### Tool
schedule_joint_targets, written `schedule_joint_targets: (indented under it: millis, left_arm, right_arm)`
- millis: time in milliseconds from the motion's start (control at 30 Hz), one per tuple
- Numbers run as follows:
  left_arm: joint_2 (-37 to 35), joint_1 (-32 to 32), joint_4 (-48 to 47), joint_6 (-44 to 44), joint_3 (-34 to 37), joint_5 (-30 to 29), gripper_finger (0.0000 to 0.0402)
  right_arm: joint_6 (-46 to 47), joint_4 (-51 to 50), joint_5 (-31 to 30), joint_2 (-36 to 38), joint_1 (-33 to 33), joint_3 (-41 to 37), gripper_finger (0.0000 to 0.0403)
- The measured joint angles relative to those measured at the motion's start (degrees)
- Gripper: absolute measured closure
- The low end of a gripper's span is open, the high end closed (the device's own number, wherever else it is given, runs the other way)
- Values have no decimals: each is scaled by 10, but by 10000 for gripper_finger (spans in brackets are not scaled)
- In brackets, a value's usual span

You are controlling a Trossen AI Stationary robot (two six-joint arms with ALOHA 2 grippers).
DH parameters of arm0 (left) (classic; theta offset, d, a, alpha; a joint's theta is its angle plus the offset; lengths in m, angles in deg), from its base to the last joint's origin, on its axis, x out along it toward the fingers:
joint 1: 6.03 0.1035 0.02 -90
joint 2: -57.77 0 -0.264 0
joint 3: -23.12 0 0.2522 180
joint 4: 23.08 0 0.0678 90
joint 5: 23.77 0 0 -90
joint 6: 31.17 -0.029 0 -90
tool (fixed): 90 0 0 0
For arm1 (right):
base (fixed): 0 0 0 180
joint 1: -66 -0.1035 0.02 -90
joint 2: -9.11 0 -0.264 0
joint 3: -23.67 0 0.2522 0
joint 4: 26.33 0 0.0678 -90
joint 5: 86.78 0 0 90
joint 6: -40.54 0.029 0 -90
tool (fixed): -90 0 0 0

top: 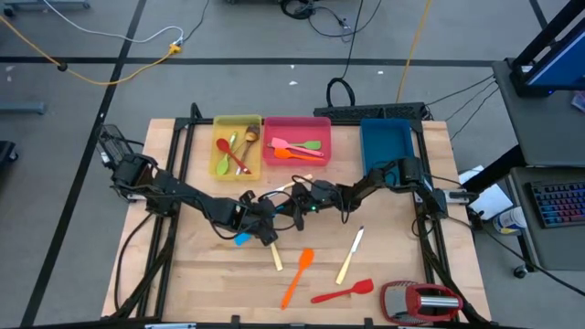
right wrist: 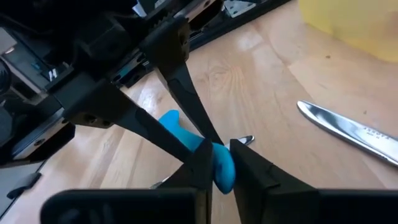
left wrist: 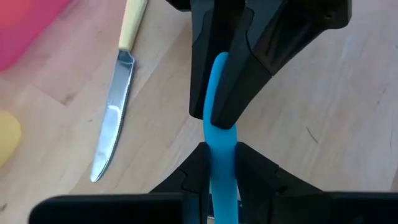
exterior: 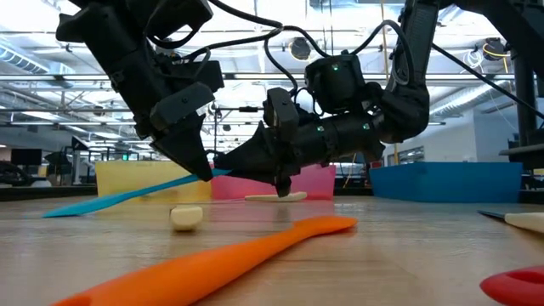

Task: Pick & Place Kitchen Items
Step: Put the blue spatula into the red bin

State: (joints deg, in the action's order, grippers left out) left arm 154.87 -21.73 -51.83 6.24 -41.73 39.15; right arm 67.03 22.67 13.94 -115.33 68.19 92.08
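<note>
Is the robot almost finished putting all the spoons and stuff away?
About halfway. Done: some spoons lie in the yellow tray and spatulas in the pink tray. In hand: both the left gripper and the right gripper are shut on the blue spatula. Left on the table: the orange spatula, red spatula and three knives. The blue tray looks empty.

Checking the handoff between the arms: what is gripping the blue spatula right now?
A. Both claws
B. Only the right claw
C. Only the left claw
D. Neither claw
A: the blue spatula is pinched by the left claw and the right claw close together near one end.
</note>
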Motion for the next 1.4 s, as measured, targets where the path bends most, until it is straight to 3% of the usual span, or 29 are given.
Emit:
schedule_joint_targets:
  millis: [200,467,600,767,967,1200,1400]
  left_arm:
    - [-1,1,0,-7,0,11,328]
    - [-4,1,0,-44,-5,18,247]
    - [-39,1,-20,-51,-21,48,224]
    - [-116,3,-43,-90,-21,40,220]
    - [-203,9,-79,-106,-21,-29,220]
    - [-243,11,-108,-107,-21,-51,220]
    - [-238,12,-130,-107,-21,-56,220]
  right_arm:
    - [-1,-1,0,0,0,0,373]
    - [-18,0,0,0,-1,0,376]
    - [-40,-3,0,15,-1,0,374]
    - [-118,-54,-8,61,0,-1,379]
    - [-228,-166,-101,145,3,-3,378]
    - [-351,-289,-253,252,5,-3,380]
    - [-422,-364,-288,344,11,-3,379]
